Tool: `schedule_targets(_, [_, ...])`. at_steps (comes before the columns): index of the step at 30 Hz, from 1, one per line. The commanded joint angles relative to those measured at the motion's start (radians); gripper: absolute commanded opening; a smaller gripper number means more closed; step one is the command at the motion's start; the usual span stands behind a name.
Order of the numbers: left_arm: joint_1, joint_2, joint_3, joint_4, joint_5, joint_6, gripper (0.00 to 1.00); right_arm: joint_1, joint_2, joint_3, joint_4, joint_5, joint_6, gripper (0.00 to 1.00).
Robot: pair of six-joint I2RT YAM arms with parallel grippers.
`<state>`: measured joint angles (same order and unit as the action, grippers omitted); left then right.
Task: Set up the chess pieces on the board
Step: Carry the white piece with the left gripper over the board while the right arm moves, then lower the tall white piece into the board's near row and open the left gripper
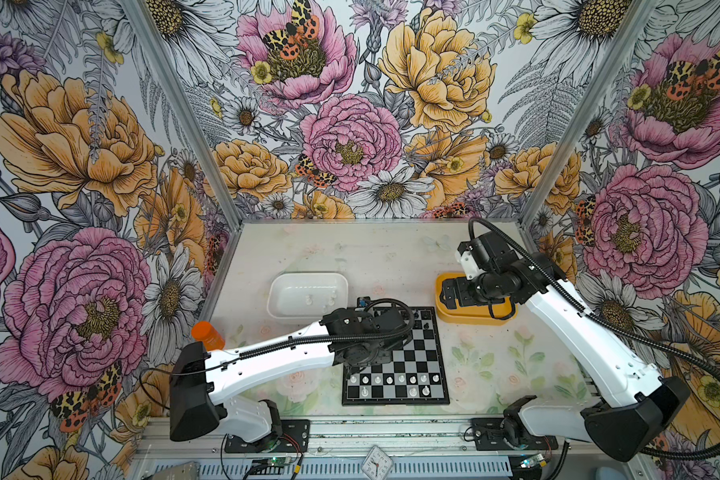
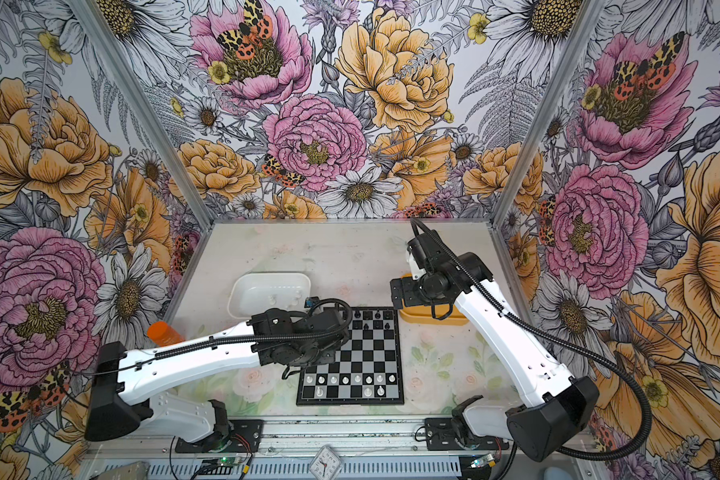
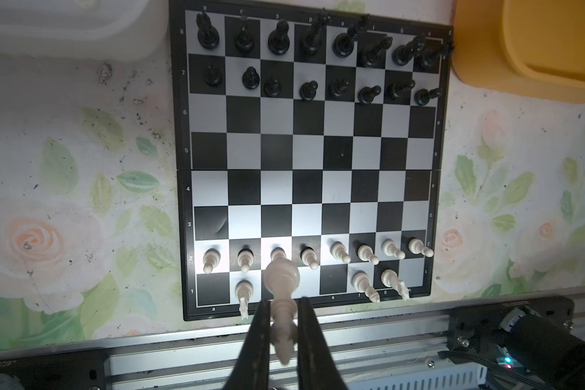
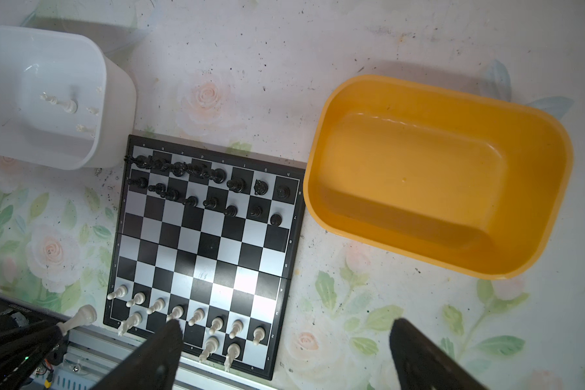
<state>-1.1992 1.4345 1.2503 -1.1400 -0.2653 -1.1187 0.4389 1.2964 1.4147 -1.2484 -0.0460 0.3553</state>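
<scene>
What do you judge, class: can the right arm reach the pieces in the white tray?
Probably yes. The right gripper is open and empty, with bare table between it and the white tray holding the white pieces. The left arm crowds that tray's near corner, though.

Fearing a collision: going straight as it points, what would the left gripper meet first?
Probably the flat black-and-silver chessboard: the translucent white piece in the left gripper would reach an empty first-row square.

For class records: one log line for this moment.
left gripper: shut on white piece | right gripper: open | board: white back rank incomplete
</scene>
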Motion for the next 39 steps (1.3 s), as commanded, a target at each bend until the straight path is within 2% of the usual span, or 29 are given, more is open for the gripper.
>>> schedule_targets(1, [-0.026,0.046,0.045,0.001,0.01,0.014,0.12,-0.005,-0.042,-0.027,-0.025,0.024,0.022,0.98])
schedule_targets(6, [-0.06,0.107,0.075,0.009,0.02,0.02,0.12,-0.007,-0.084,-0.061,-0.04,0.032,0.032,0.98])
schedule_targets(15, [-0.11,0.184,0.081,0.073,0.107,0.049,0.12,-0.032,-0.152,-0.123,-0.05,0.024,0.059,0.98])
schedule_targets(26, [-0.123,0.155,-0.011,0.188,0.17,0.068,0.15,-0.067,-0.166,-0.125,-0.068,0.014,0.047,0.98])
schedule_targets(39, [-0.173,0.223,0.003,0.187,0.185,0.112,0.12,-0.077,-0.158,-0.115,-0.09,0.021,0.037,0.98])
